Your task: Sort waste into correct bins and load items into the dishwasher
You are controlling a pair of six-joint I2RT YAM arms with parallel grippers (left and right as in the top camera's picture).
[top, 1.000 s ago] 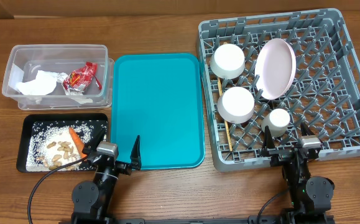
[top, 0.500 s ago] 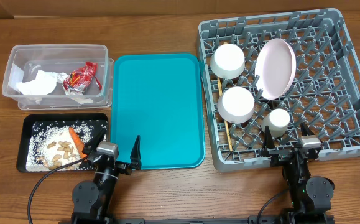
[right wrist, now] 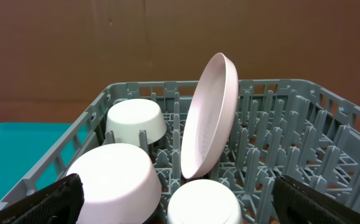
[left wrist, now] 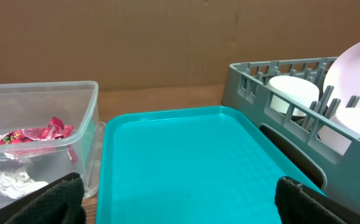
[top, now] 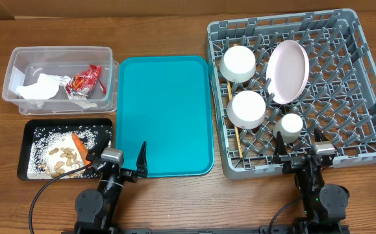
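The grey dish rack (top: 363, 97) holds the pink plate (top: 288, 72) on edge, two upside-down bowls (top: 238, 63) (top: 247, 108), the small cup (top: 291, 125) and the chopsticks (top: 235, 130). The clear tub (top: 19, 62) holds the white napkin (top: 38, 86) and red wrapper (top: 85, 80). The black tray (top: 28, 133) holds the carrot piece (top: 79, 145) and rice scraps (top: 54, 156). My left gripper (top: 118, 160) is open and empty at the teal tray's near edge. My right gripper (top: 298, 144) is open and empty at the rack's near edge, by the cup (right wrist: 203, 202).
The teal tray (top: 165, 110) lies between the bins and the rack, and it fills the left wrist view (left wrist: 180, 168). Both arm bases sit at the table's front edge. A brown cardboard wall stands behind the table.
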